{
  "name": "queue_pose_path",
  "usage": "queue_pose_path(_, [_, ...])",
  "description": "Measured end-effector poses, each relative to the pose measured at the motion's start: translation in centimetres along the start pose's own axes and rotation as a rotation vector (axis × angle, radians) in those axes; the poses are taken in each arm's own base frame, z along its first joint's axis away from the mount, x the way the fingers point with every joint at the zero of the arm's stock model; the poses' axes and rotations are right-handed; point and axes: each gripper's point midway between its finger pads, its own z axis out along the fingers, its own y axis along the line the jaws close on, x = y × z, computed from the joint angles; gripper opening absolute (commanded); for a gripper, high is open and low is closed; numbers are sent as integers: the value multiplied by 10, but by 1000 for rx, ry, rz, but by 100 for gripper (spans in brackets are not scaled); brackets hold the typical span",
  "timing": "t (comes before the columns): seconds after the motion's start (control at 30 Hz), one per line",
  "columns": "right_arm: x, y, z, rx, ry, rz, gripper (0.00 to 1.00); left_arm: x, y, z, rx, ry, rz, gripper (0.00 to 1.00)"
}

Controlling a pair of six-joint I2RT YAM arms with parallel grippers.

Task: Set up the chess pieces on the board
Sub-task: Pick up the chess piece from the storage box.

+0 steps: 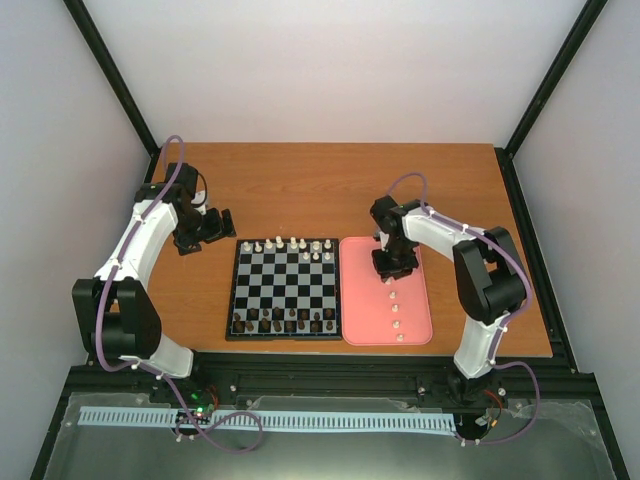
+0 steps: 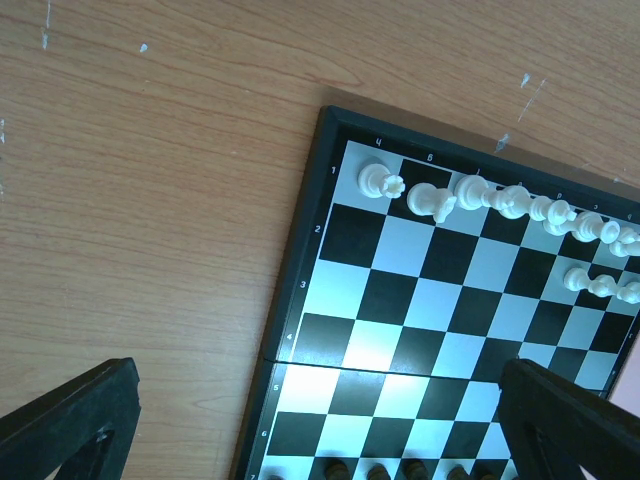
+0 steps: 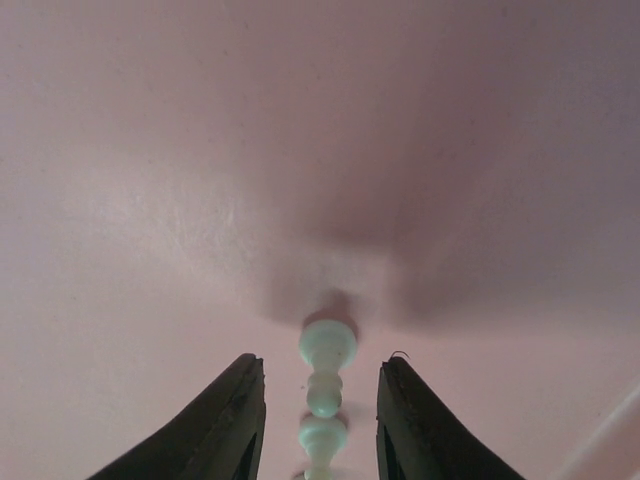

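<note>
Right wrist: chess piece (image 3: 325, 368), head pointing down-frame

You have a brown wooden table (image 1: 300, 190) with a few small pale marks on it. A pink tray (image 1: 360, 310) lies flat on the right part of the table. Left of the tray, little dark brown pieces (image 1: 283, 322) stand close together in rows at the near side. Black bars (image 1: 110, 70) go up at the corners, with white walls (image 1: 340, 70) behind them. A white toothed strip (image 1: 260, 420) lies below the table's near edge.
</note>
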Motion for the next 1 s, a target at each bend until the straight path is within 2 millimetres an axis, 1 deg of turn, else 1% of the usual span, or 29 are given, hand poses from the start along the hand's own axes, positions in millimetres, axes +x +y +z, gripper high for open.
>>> queue_pose_path(0.07, [-3, 1, 1, 0, -3, -4, 28, 0, 0, 0, 0, 0, 0, 100])
queue_pose_path(0.17, [-5, 1, 3, 0, -1, -7, 27, 0, 0, 0, 0, 0, 0, 100])
queue_pose_path(0.37, [-4, 0, 5, 4, 7, -6, 17, 0, 0, 0, -1, 0, 0, 100])
queue_pose_path(0.47, [-4, 0, 5, 6, 8, -7, 15, 0, 0, 0, -1, 0, 0, 100])
queue_pose_path(0.53, [-3, -1, 5, 6, 9, -7, 11, 0, 0, 0, -1, 0, 0, 100])
queue_pose_path(0.63, [-3, -1, 5, 7, 10, -5, 3, 0, 0, 0, -1, 0, 0, 100])
queue_pose_path(0.87, [-3, 0, 4, 5, 10, -1, 3, 0, 0, 0, 0, 0, 0, 100])
queue_pose_path(0.93, [-5, 2, -2, 6, 7, -2, 3, 0, 0, 0, 0, 0, 0, 100])
queue_pose_path(1.0, [-13, 7, -14, 5, -15, -8, 3, 0, 0, 0, 0, 0, 0, 100])
